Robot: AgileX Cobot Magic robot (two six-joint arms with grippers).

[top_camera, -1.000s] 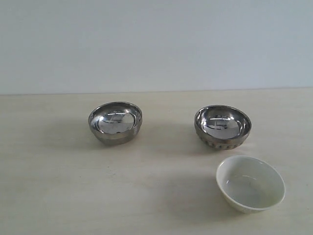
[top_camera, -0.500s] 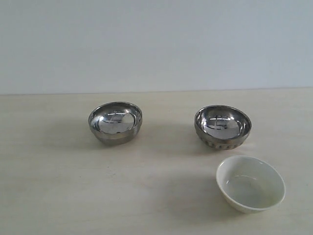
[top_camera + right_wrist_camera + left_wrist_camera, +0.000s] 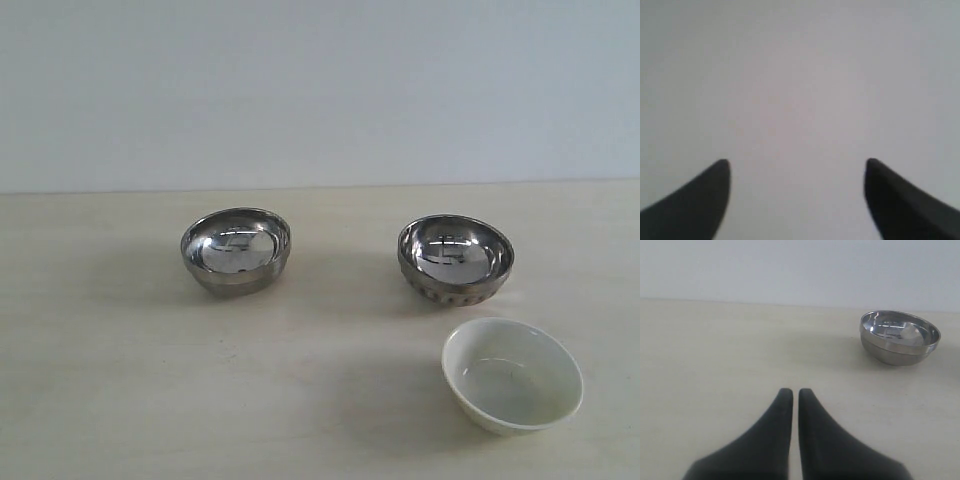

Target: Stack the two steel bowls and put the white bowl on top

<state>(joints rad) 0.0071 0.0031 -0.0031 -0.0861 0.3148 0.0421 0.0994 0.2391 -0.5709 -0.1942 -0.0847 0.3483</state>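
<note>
All three bowls stood apart on the table (image 3: 110, 380), so nothing was stacked yet, and the step in hand looked like the first pick of a steel bowl. Take the ribbed steel bowl (image 3: 456, 258) as the marker. The smooth steel bowl (image 3: 236, 250) sat well apart to its left in the exterior view. The white bowl (image 3: 512, 375) sat near it, on the camera's side and a little to the right, not touching it. All three were upright and empty.

The left gripper (image 3: 790, 392) hung low over bare table with its fingers pressed almost together, only a thin slit between them, and the smooth bowl lay ahead of it and off to one side. The right gripper (image 3: 797, 167) was spread wide and faced only a blank pale surface, so its place relative to the ribbed bowl could not be told.

To do the pick well, the right gripper, already opening, would have to take the smooth bowl's rim with one finger inside and one outside. The polished metal looked slippery, so a firm, square pinch would matter. The bowl should then be lifted clear of the ribbed bowl's rim, carried level and lowered centred, coming in from the side away from the white bowl.
</note>
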